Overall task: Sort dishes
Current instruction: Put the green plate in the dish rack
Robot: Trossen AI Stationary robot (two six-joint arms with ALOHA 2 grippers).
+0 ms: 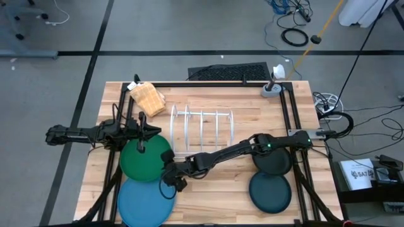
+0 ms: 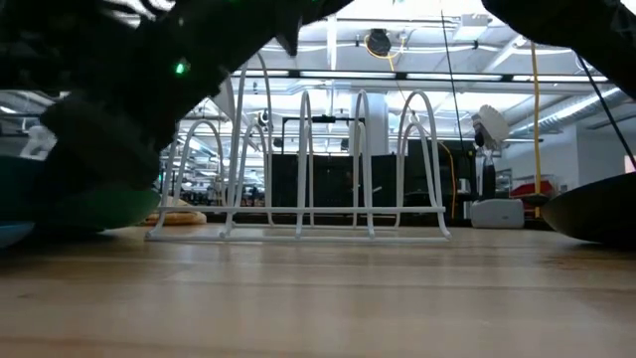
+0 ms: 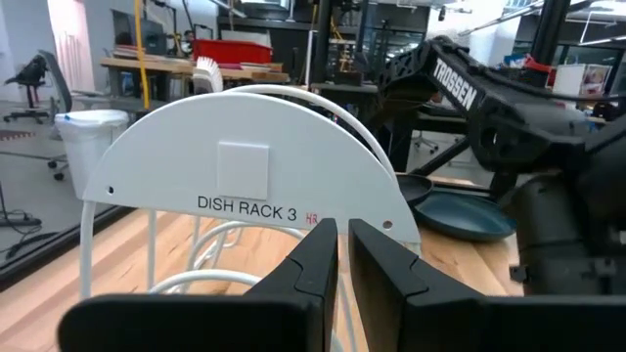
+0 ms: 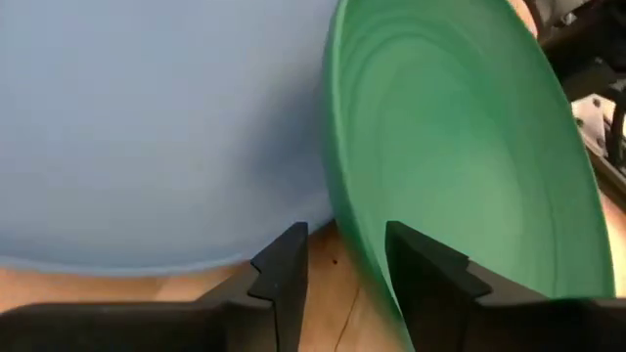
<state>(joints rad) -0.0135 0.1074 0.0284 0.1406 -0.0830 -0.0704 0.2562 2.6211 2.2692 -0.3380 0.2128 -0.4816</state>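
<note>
**A:** Dishes first, biggest down. Where do they sit?

**B:** I see the light-blue plate [image 1: 144,203] at the table's near left corner, and the green plate [image 1: 146,159] just behind it, their rims meeting or overlapping. In my right wrist view the green plate [image 4: 460,156] is tipped up, its rim lifted above the light-blue plate [image 4: 156,127]. Over on the right, the black plate [image 1: 273,162] lies under my right arm, and the dark-teal plate [image 1: 270,192] lies just in front of it, nearer the table edge.

**A:** And the rack?

**B:** The white wire rack [image 1: 202,129] stands mid-table, empty slots upright, between both pairs of plates. A tan woven object [image 1: 147,96] lies behind it to the left.

**A:** The arms?

**B:** My right gripper [image 1: 174,180] reaches across to the green plate's near right edge. Its fingers [image 4: 284,269] are spread narrowly, straddling the green rim without yet pinching it. My left gripper [image 1: 142,132] hovers at the green plate's far edge, facing the rack; its fingers [image 3: 313,259] are parted only a slit, with nothing between them.
</note>
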